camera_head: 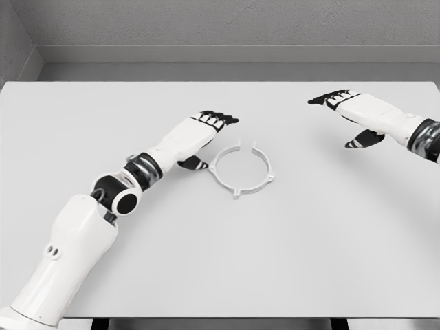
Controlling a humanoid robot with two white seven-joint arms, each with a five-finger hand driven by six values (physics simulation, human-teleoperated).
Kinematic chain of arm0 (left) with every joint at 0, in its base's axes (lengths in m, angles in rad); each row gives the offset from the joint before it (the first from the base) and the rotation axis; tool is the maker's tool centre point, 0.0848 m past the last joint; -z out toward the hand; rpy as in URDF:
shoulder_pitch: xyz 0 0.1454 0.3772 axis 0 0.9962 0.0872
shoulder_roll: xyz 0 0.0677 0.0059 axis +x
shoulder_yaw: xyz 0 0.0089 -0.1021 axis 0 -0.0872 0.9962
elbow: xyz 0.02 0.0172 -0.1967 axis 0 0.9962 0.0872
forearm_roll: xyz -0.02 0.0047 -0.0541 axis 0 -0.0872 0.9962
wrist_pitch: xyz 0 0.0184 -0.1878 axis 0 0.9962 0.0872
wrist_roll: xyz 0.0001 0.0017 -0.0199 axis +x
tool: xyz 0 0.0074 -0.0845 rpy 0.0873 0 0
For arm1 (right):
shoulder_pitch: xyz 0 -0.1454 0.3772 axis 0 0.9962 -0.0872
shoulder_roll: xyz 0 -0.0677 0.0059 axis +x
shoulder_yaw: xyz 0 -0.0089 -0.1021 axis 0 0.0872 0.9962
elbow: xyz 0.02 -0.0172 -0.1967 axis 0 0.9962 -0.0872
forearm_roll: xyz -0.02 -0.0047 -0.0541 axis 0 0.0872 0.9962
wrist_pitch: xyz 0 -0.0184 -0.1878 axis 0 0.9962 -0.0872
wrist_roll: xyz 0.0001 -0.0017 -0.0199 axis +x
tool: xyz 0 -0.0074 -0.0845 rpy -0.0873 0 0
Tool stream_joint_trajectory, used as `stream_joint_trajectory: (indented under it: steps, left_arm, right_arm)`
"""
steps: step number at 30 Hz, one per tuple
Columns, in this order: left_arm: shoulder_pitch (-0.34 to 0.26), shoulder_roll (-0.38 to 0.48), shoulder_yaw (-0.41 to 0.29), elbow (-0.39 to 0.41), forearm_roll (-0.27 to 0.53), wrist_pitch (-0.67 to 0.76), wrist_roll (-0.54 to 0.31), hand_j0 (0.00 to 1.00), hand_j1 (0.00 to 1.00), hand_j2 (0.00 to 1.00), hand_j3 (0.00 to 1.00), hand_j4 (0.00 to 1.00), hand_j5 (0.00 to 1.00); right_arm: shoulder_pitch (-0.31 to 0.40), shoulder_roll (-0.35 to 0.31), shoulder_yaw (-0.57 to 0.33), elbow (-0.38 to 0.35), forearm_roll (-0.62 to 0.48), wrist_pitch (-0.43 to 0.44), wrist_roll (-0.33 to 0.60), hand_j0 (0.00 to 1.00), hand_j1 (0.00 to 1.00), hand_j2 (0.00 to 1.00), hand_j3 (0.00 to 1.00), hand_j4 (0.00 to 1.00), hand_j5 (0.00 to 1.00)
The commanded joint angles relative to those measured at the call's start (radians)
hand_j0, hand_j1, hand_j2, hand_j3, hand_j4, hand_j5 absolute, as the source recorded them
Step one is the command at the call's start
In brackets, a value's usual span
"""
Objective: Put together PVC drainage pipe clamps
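Note:
A white ring-shaped pipe clamp (241,170) lies flat on the table near its middle, with a small gap at its far side and short tabs around the rim. My left hand (206,134) hovers just left of the clamp, palm down, fingers stretched out and holding nothing; its thumb (194,163) is close to the clamp's left rim. My right hand (347,110) is at the right, well apart from the clamp, fingers extended and relaxed, holding nothing.
The white table (220,261) spans the view, its front edge at the bottom and its far edge standing off from a grey wall (220,27).

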Motion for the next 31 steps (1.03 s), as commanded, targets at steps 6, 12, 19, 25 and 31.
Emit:
stream_joint_trajectory:
  steps: [6,12,19,25,31]
  left_arm:
    - [-0.011,-0.032,-0.01,0.003,-0.003,0.005,-0.001,1.0,1.0,1.0,1.0,1.0,1.0]
    - [-0.011,-0.038,-0.006,0.0,-0.003,0.006,-0.001,1.0,1.0,1.0,1.0,1.0,1.0]
    - [0.003,0.199,0.157,-0.172,0.159,-0.106,0.0,1.0,1.0,1.0,1.0,1.0,1.0]
    - [0.098,0.482,0.339,-0.169,0.267,-0.342,-0.001,1.0,1.0,1.0,1.0,1.0,1.0]
    - [0.181,0.568,0.457,-0.169,0.262,-0.342,-0.001,1.0,1.0,1.0,1.0,1.0,1.0]
  right_arm:
    - [0.0,-0.006,-0.001,-0.001,-0.004,0.001,-0.001,1.0,1.0,1.0,1.0,1.0,1.0]
    - [0.0,-0.01,0.003,-0.005,-0.004,0.001,0.001,1.0,1.0,1.0,1.0,1.0,1.0]
    - [0.0,-0.026,0.009,-0.01,-0.006,-0.005,0.001,1.0,1.0,1.0,1.0,1.0,1.0]
    - [0.0,-0.036,0.007,-0.008,-0.006,-0.005,0.002,1.0,1.0,1.0,1.0,1.0,1.0]
    - [0.0,-0.042,0.007,-0.001,-0.004,-0.005,-0.003,1.0,1.0,1.0,1.0,1.0,1.0]
